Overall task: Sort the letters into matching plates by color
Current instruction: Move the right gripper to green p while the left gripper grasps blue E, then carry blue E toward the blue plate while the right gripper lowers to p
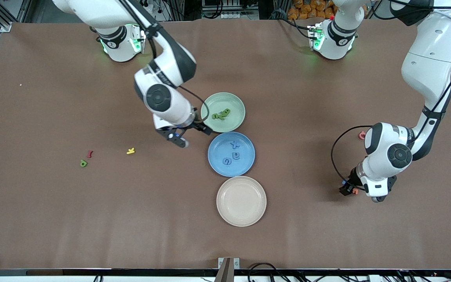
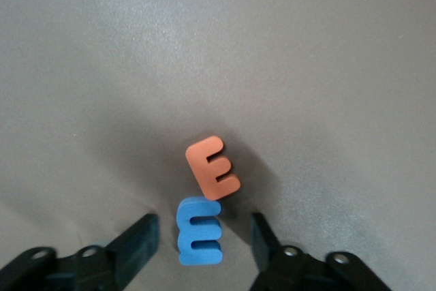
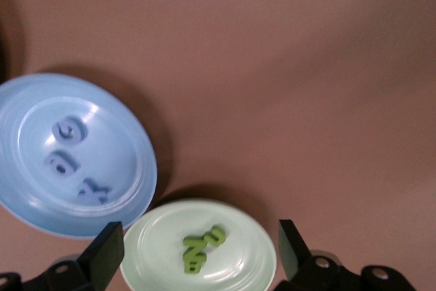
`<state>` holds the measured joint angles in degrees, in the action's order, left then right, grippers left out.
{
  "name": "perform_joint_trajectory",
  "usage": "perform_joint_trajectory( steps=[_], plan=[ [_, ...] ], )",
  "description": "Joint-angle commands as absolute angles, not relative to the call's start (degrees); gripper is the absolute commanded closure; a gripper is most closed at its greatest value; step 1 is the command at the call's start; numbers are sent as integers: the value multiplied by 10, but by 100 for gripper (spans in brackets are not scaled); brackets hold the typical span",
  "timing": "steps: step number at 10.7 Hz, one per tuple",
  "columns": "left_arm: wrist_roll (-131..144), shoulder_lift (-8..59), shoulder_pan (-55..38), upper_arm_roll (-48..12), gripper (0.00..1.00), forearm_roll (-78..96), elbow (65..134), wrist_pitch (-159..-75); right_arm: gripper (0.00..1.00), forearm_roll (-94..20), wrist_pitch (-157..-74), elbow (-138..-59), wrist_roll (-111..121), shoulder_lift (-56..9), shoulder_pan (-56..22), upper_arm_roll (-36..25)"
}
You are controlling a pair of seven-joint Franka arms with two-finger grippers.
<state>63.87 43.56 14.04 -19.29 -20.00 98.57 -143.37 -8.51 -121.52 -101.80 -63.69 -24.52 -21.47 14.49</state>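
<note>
Blue E (image 2: 199,231) lies flat on the counter (image 1: 53,219) between the left claw (image 2: 203,240) fingers, which are spread, prob. not yet touching it; an orange E (image 2: 213,166) touches it. Green plate (image 1: 236,121) holds green letters (image 1: 221,114), blue plate (image 1: 247,166) three blue ones (image 1: 232,153). Right claw (image 3: 201,250), released, is over the green plate's rim.

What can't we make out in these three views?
- Front view: blue E mostly hidden under the left gripper; only the left wrist view shows it whole, beside the orange E.
- Green letters on the green plate: piled, count unclear.
- Right gripper: finger bases cut off in the right wrist view.
</note>
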Motion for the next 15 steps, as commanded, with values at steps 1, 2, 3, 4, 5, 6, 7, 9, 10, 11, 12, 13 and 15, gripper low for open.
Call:
perform_joint_trajectory(
  steps=[1,2,3,4,5,6,7,9,10,11,12,13,15],
  plan=[
    [630,439,139,-188,100,-214,985,-1430,0,-76,-1205,-1033,-577,-226,-171,106],
    [630,439,141,-188,100,-214,985,-1430,0,-76,-1206,-1033,-571,-224,-167,76],
    [630,439,141,-188,100,-214,984,-1430,0,-76,-1206,-1032,-556,-222,-159,49],
    [630,437,140,-188,100,-214,984,-1430,0,-76,-1206,-1034,-521,-216,-136,39],
    [630,436,139,-189,100,-214,984,-1429,0,-76,-1206,-1041,-462,-210,-115,32],
    [630,435,137,-188,100,-214,982,-1423,0,-76,-1205,-1041,-408,-209,-109,0],
    [629,435,134,-189,100,-215,977,-1404,0,-76,-1206,-1042,-372,-210,-107,-24],
    [628,433,127,-189,100,-219,963,-1388,0,-76,-1207,-1042,-298,-215,-99,-62],
    [628,430,122,-191,100,-219,961,-1387,0,-76,-1211,-1042,-255,-221,-95,-83],
    [627,426,117,-191,100,-219,960,-1383,0,-76,-1218,-1041,-233,-234,-93,-104],
    [627,423,117,-195,100,-219,960,-1377,0,-76,-1239,-1042,-227,-247,-93,-119],
    [627,417,116,-197,100,-219,960,-1371,0,-76,-1253,-1042,-184,-259,-93,-121],
    [628,409,117,-206,100,-218,958,-1356,0,-76,-1266,-1046,-126,-271,-92,-145]
  ],
)
